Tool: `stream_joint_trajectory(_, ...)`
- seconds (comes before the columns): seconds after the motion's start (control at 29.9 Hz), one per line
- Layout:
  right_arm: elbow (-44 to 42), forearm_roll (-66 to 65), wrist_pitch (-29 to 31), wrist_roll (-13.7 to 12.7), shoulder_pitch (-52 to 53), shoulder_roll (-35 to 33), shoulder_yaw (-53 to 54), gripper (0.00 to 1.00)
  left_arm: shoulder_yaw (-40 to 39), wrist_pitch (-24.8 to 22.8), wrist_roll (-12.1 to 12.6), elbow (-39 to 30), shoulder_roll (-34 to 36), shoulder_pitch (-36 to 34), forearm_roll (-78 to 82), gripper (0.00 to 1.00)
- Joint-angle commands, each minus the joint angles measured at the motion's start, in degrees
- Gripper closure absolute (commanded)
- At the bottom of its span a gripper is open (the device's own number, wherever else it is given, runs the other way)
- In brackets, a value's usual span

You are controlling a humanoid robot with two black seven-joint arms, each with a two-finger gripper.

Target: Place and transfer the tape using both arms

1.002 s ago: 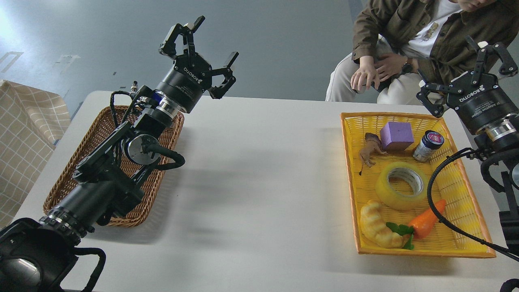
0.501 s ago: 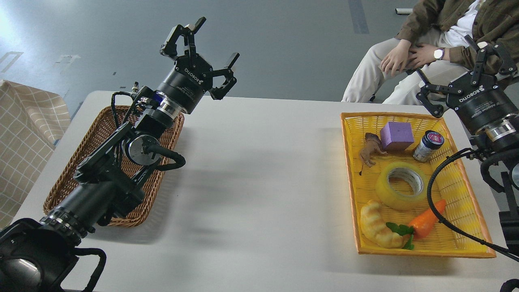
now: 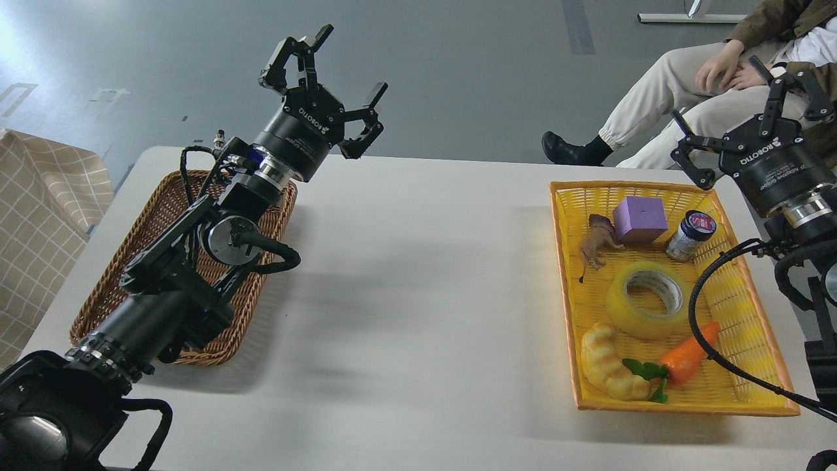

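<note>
Looking down from the head camera, you see a white table [image 3: 418, 294] with a basket at each side. Your left arm enters from the lower left and rises over a brown wicker basket [image 3: 124, 288]; its gripper [image 3: 327, 72] is lifted above the table's far edge, fingers spread wide and grasping nothing. Your right arm enters from the right edge; its gripper [image 3: 752, 108] hangs above the far right corner of a yellow plastic basket [image 3: 739, 288], fingers likewise splayed apart and empty.

The tape [image 3: 647, 299] lies flat near the middle of the yellow basket, its pale core facing up, and neither gripper touches it. Just beyond it stand a purple block [image 3: 639, 220] and a small dark-lidded jar [image 3: 692, 235], with a brown toy animal [image 3: 596, 242] to the block's left. Nearer to you, a pale croissant toy [image 3: 608, 369] sits at the basket's front left, and an orange carrot toy [image 3: 686, 361] with green leaves lies beside it, close to the tape's near edge. A black cable [image 3: 703, 327] from your right arm loops across the basket's right side.

Beyond the table, at the upper right, a seated person [image 3: 680, 98] in light trousers is partly in view on the grey floor. A checked cloth [image 3: 39, 216] shows at the left edge
</note>
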Motion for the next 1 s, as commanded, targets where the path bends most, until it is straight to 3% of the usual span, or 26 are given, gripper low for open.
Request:
stream_joint_trajectory(0.0, 0.0, 0.0, 0.0, 0.0, -0.1, 0.0, 0.0, 0.0, 0.0, 0.0, 0.0, 0.0, 0.0, 0.0, 0.0, 0.0)
stream_joint_trajectory(0.97, 0.0, 0.0, 0.0, 0.0, 0.0, 0.1, 0.0, 0.0, 0.1, 0.0, 0.1, 0.0, 0.0, 0.2, 0.0, 0.0)
